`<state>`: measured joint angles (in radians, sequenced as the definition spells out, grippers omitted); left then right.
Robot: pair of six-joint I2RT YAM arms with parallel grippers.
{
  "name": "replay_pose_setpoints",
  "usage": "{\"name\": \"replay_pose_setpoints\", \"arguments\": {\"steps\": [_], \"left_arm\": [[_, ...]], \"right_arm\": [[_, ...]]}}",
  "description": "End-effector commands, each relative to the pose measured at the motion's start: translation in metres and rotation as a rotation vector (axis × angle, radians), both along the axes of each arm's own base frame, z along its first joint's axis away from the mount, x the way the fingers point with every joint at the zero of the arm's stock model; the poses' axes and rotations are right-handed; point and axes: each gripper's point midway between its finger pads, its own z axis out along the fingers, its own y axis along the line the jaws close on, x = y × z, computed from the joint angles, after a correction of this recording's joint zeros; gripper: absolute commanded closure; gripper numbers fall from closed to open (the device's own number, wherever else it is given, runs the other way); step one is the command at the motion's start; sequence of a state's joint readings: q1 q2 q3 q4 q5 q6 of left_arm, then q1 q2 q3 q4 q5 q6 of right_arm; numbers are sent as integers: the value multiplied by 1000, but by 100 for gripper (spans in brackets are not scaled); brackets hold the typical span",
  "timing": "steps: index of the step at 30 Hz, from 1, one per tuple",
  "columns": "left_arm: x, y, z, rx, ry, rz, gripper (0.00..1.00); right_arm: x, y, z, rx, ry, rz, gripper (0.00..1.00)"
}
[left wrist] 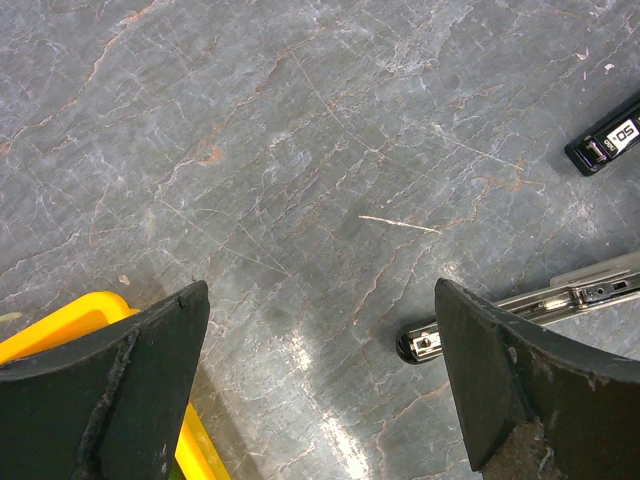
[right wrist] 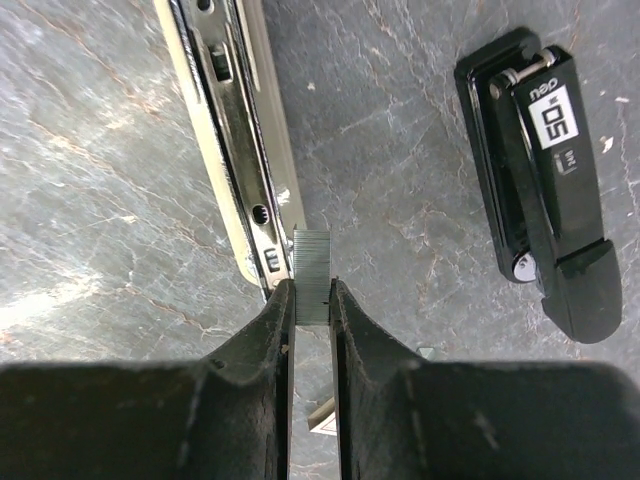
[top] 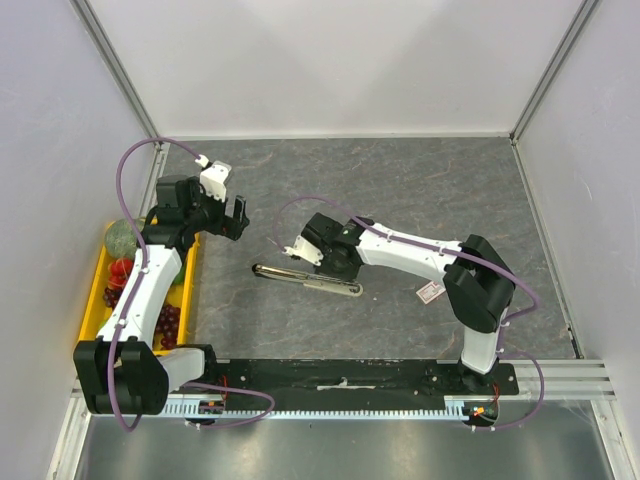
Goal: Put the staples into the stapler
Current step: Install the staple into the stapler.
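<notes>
The stapler lies open on the table, its metal magazine rail (top: 310,279) stretched flat. The rail also shows in the right wrist view (right wrist: 225,130) and its end in the left wrist view (left wrist: 425,343). My right gripper (right wrist: 311,290) is shut on a short grey staple strip (right wrist: 312,262), held right beside the rail's near end. A separate black tool with a white label (right wrist: 545,180) lies to the right, also in the left wrist view (left wrist: 610,140). The white and red-pink staples box (top: 430,292) lies by the right arm. My left gripper (left wrist: 320,300) is open and empty, above bare table left of the rail.
A yellow tray (top: 98,300) with fruit, including grapes (top: 165,325) and a green melon (top: 122,238), stands along the left wall under the left arm. Its corner shows in the left wrist view (left wrist: 60,325). White walls enclose the grey table on three sides.
</notes>
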<state>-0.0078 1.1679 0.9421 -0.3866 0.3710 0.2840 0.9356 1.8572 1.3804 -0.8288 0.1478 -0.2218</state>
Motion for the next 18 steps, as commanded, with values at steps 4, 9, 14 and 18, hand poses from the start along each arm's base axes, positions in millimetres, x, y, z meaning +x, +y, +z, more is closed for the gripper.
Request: {"name": "replay_pose_setpoints", "arguments": {"steps": [4, 9, 14, 18], "left_arm": [[2, -6, 10, -41, -39, -13, 1], [1, -7, 10, -48, -36, -19, 1], [1, -8, 10, -52, -35, -18, 1], [1, -8, 10, -55, -33, -21, 1]], "right_arm": [[-16, 13, 25, 88, 92, 84, 81], [-19, 2, 20, 87, 187, 65, 82], [-17, -8, 15, 75, 207, 51, 82], [-18, -11, 10, 68, 221, 51, 82]]}}
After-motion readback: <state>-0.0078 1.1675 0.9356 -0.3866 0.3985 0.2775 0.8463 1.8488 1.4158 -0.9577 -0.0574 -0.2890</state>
